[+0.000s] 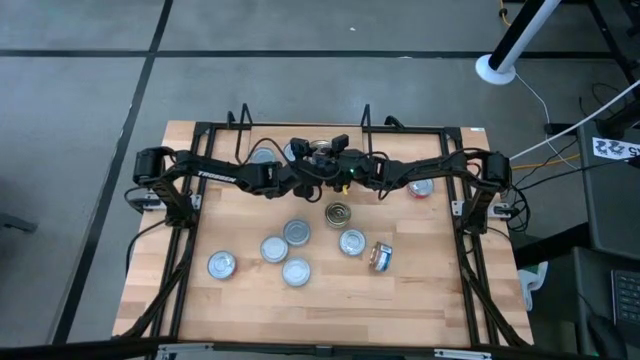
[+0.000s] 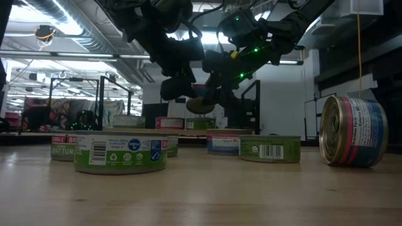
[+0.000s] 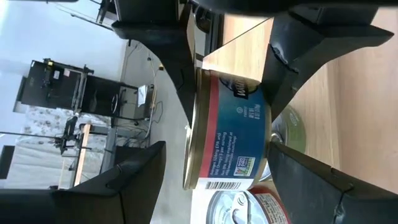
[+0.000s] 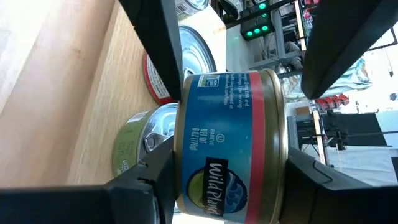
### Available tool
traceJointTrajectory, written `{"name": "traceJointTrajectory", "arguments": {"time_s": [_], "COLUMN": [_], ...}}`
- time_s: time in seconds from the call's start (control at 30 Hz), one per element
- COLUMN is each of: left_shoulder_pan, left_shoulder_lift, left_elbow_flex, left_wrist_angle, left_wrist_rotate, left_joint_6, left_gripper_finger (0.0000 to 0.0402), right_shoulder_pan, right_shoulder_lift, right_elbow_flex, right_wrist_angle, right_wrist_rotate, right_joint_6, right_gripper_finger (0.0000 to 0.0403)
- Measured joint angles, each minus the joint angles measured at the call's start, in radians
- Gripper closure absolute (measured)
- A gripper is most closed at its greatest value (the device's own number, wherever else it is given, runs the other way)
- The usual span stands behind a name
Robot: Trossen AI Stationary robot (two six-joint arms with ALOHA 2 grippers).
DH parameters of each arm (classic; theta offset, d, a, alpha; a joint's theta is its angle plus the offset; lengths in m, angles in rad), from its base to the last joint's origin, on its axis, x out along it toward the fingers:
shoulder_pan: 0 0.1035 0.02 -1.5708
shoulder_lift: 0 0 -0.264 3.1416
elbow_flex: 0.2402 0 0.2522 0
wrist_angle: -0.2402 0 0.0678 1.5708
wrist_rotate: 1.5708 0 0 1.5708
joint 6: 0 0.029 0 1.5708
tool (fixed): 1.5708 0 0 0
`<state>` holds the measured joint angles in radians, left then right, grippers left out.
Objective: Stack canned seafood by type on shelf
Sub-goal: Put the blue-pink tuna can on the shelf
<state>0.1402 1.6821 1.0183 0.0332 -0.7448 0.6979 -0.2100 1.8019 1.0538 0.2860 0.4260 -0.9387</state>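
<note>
A blue-and-red tin with gold rims (image 4: 230,124) is held in the air over the far middle of the table, its flat faces level. It also shows in the high view (image 1: 321,152) and the low view (image 2: 201,105). My right gripper (image 1: 341,161) is shut on it. My left gripper (image 1: 302,162) is open, its fingers (image 3: 134,174) standing on either side of the same tin from the opposite side. I cannot tell whether one of them touches. Several tins lie on the table, among them a gold-lidded one (image 1: 340,212). The wire shelf (image 1: 365,118) stands at the far edge. My right gripper pinches the tin between its two fingers (image 4: 155,177), one on each flat face (image 4: 281,155). The fingers come level from the table's right. The tin is lifted clear of the table, held flat with its label band facing the wrist camera.
Several silver-lidded tins (image 1: 297,232) lie flat on the near half of the table, and one (image 1: 381,257) stands on its edge (image 2: 352,130). A red tin (image 1: 422,187) and another tin (image 1: 262,155) sit at the far side. Black frame rails (image 1: 180,250) run along both sides.
</note>
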Motion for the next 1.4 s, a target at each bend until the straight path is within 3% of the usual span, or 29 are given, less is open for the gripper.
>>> {"name": "traceJointTrajectory", "arguments": {"time_s": [0.5, 0.77, 1.4], "left_shoulder_pan": [0.037, 0.036, 0.037], "left_shoulder_lift": [0.0, 0.0, 0.0], "left_elbow_flex": [0.0, 0.0, 0.0], "left_wrist_angle": [-0.056, -0.063, -0.06], "left_wrist_rotate": [0.007, 0.009, 0.029], "left_joint_6": [-0.02, -0.002, 0.016], "left_gripper_finger": [0.0126, 0.0207, 0.0206], "right_shoulder_pan": [0.0, 0.0, 0.0], "right_shoulder_lift": [0.0, 0.0, 0.0], "right_elbow_flex": [0.0, 0.0, 0.0], "right_wrist_angle": [0.015, 0.014, 0.009], "right_wrist_rotate": [-0.052, -0.053, -0.041], "right_joint_6": [0.0, -0.003, -0.008], "right_gripper_finger": [0.0212, 0.0212, 0.0208]}}
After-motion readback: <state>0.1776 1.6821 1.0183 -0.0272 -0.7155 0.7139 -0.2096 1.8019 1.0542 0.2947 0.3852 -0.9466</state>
